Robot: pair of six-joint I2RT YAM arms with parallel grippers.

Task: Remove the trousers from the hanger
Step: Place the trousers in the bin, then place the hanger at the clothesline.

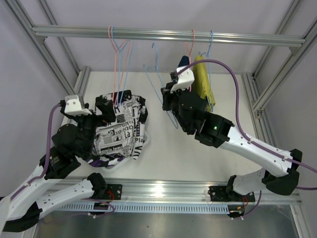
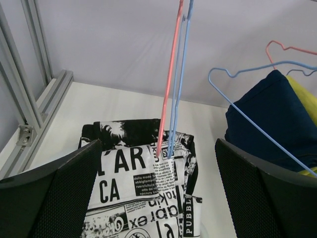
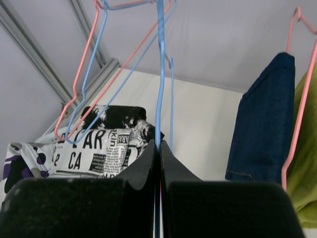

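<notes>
A pile of trousers lies on the table at the left, with the white pair with dark print [image 1: 121, 131] on top, a black pair [image 2: 124, 133] behind it and a purple-patterned pair [image 3: 17, 161] at its edge. My left gripper [image 1: 115, 103] is open and empty, just above this pile [image 2: 158, 198]. My right gripper [image 1: 167, 99] is shut on the wire of a bare blue hanger [image 3: 160, 74]. Navy trousers [image 1: 184, 61] and yellow trousers [image 1: 204, 82] hang on hangers at the right. They also show in the right wrist view, the navy pair [image 3: 265, 124] beside the yellow pair [image 3: 304, 163].
A metal rail [image 1: 163, 34] runs across the top of the frame. Bare pink and blue hangers [image 1: 118, 54] hang from it over the pile and pass between my left fingers [image 2: 173, 74]. Frame posts [image 1: 74, 74] stand at both sides of the white table [image 1: 168, 148].
</notes>
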